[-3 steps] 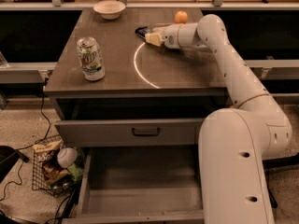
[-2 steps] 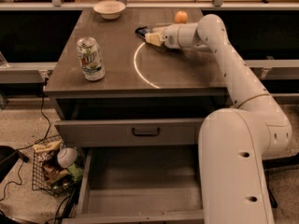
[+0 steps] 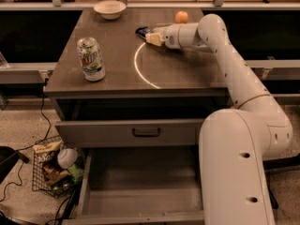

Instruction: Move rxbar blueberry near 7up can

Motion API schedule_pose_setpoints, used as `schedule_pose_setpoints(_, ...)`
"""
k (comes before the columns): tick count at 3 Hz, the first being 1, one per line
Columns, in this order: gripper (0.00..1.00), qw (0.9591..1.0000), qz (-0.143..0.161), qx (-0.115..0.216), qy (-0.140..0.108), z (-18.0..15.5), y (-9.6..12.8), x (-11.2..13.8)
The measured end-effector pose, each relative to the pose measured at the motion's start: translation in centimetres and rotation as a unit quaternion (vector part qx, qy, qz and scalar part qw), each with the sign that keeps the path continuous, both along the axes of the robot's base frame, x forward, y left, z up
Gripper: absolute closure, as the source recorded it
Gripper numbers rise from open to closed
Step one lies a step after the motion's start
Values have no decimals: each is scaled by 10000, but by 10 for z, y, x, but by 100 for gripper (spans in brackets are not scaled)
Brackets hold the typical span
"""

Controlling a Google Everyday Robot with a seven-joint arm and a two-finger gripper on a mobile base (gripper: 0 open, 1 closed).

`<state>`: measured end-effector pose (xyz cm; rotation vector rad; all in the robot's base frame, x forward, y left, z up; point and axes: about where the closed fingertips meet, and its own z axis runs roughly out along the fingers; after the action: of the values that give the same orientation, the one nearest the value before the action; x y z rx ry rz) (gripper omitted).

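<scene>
The rxbar blueberry [image 3: 141, 31] is a small dark flat bar lying on the table top at the back, right at the tip of my gripper [image 3: 152, 35]. The gripper reaches in from the right, low over the table, its pale fingers against the bar's right end. The 7up can [image 3: 91, 59] stands upright near the table's front left, well to the left of the bar and gripper.
A pale shallow bowl [image 3: 109, 9] sits at the back left of the grey table [image 3: 178, 74]. An orange fruit [image 3: 182, 17] lies at the back behind my arm. A bottom drawer [image 3: 140, 196] stands pulled open. A wire basket of items [image 3: 54, 168] is on the floor at left.
</scene>
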<state>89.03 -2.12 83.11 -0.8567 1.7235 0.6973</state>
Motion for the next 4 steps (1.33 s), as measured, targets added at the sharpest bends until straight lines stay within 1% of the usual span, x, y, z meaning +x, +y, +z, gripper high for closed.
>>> schedule_pose_setpoints(2, 100, 10000, 0, -2, -1, 0, 0, 0)
schedule_pose_setpoints(3, 100, 9994, -36, -319, -150, 27, -2, -4)
schedule_pose_setpoints(4, 100, 9939, -144, -974, -492, 90, -5, -19)
